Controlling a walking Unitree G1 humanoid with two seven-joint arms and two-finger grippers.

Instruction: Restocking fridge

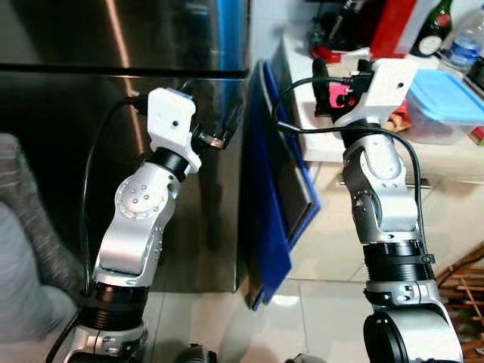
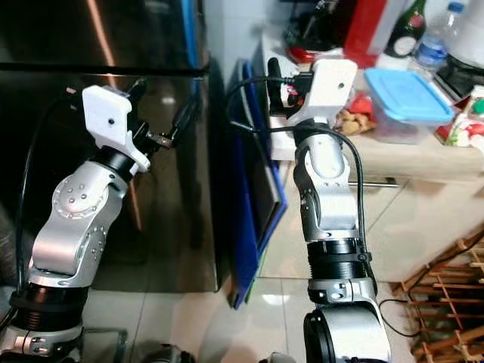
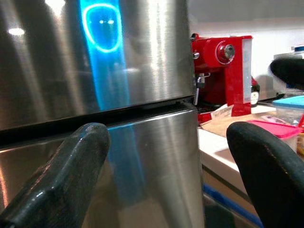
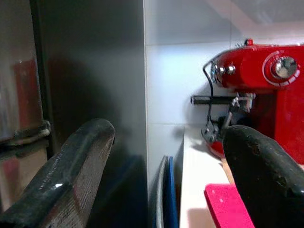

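Left eye view, fridge (image 1: 113, 45): fills the upper left of the frame; doors closed, brushed steel, a dark horizontal seam between upper and lower door.
Left gripper (image 3: 166, 180): raised before the lower door, near the seam; fingers (image 3: 71, 171) spread wide, grasping nothing, steel visible in the gap.
Right gripper (image 4: 166, 175): raised at upper centre, beside the fridge's right edge and the desk (image 1: 333, 144); fingers (image 4: 80, 166) released, wide apart, empty.
Fingers, texture: black, rounded tips, matte and slightly grainy.
Fridge surface: smooth, glossy, a blue oval glow reflected on the upper door.
Gap beside fridge: flat blue board (image 1: 265, 197) standing on edge, leaning between fridge and desk.
Desk items: red coffee machine (image 3: 228, 71), glossy; clear tub with blue lid (image 1: 446, 102); pink flat piece (image 4: 225, 206); bottles (image 1: 435, 30) at upper right.
Floor: pale glossy tiles (image 1: 333, 249).
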